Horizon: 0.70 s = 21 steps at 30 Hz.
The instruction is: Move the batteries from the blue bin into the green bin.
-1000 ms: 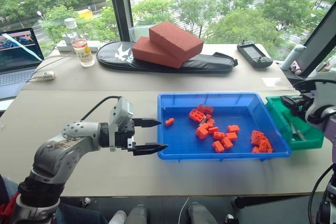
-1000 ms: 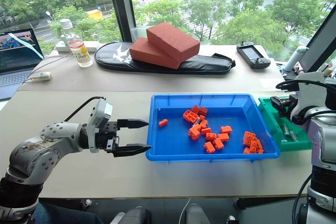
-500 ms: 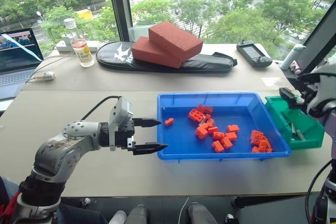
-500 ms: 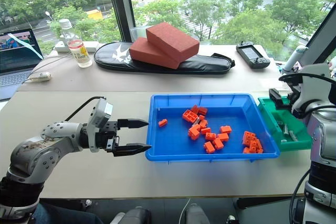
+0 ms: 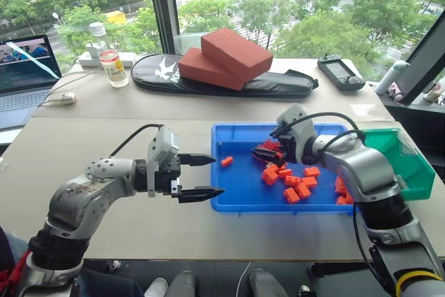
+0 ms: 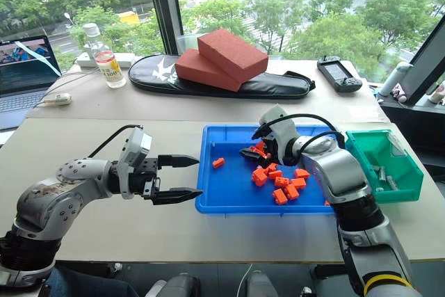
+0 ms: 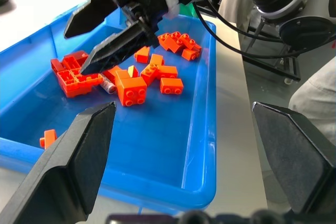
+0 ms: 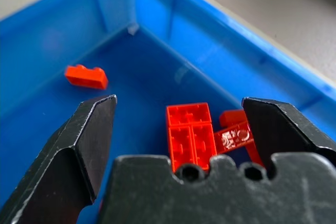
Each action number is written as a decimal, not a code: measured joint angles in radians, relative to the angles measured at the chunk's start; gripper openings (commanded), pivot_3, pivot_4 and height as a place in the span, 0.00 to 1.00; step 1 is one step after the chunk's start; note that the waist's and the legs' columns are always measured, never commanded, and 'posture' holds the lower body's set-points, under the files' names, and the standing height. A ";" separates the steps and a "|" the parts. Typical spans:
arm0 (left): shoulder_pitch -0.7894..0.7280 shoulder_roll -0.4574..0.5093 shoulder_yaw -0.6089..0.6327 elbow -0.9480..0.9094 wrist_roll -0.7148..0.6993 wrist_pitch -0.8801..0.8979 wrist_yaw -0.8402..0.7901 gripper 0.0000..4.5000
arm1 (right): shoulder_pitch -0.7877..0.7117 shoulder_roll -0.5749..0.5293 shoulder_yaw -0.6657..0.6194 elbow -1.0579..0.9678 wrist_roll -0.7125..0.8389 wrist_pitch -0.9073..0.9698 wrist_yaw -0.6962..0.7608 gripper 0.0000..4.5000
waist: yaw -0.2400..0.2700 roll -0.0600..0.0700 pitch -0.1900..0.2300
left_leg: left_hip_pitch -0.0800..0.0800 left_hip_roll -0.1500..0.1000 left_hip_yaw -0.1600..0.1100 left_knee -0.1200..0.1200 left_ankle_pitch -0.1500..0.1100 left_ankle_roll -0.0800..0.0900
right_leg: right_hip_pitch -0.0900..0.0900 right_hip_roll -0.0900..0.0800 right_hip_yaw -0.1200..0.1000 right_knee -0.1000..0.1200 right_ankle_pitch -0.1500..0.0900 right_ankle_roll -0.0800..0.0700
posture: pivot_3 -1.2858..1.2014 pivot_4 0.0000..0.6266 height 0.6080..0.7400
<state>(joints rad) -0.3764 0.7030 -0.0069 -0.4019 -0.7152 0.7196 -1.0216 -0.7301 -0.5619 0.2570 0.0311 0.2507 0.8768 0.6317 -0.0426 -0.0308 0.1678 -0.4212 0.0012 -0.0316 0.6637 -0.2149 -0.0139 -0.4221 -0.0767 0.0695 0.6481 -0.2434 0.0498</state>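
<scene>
The left wrist view picks out a battery [image 7: 107, 83] lying among the bricks [image 7: 137, 80] in the blue bin [image 7: 197, 145]; the head views hide it. More batteries [image 6: 382, 175] lie in the green bin [image 6: 410, 172], just beside the blue bin's right end on the desk [image 6: 69, 137]. The blue bin's left quarter is bare floor but for one brick [image 6: 218, 163]. Right claw [image 6: 252, 152] hangs wide open over the bricks, holding nothing. Left claw [image 6: 179, 179] is open and empty, just outside the blue bin's left rim.
</scene>
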 measured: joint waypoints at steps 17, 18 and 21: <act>0.023 0.010 0.006 -0.014 0.000 0.000 0.007 1.00 | -0.004 0.032 0.006 0.064 -0.049 -0.014 0.062 0.32 | 0.000 0.000 0.000 | 0.000 0.000 0.000 0.000 0.000 0.000 | 0.000 0.000 0.000 0.000 0.000 0.000 | 0.52 0.24 1.00; 0.023 0.010 0.006 -0.015 0.000 0.000 0.007 1.00 | -0.004 0.037 -0.002 0.052 -0.044 -0.020 0.065 0.32 | -0.001 0.000 0.000 | 0.000 0.000 0.000 0.000 0.000 0.000 | 0.000 0.000 0.000 0.000 0.000 0.000 | 0.52 0.24 1.00; 0.023 0.011 0.006 -0.015 -0.001 0.000 0.006 1.00 | -0.006 0.066 -0.053 -0.043 0.010 -0.041 0.094 0.32 | -0.003 0.000 0.000 | 0.000 0.000 0.000 0.000 0.000 0.000 | 0.000 0.000 0.000 0.001 0.000 0.000 | 0.52 0.24 1.00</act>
<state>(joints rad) -0.3538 0.7137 -0.0005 -0.4170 -0.7159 0.7198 -1.0152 -0.7360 -0.4955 0.2042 -0.0118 0.2605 0.8358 0.7258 -0.0455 -0.0307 0.1678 -0.4211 0.0016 -0.0320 0.6635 -0.2149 -0.0139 -0.4226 -0.0764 0.0695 0.6489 -0.2434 0.0497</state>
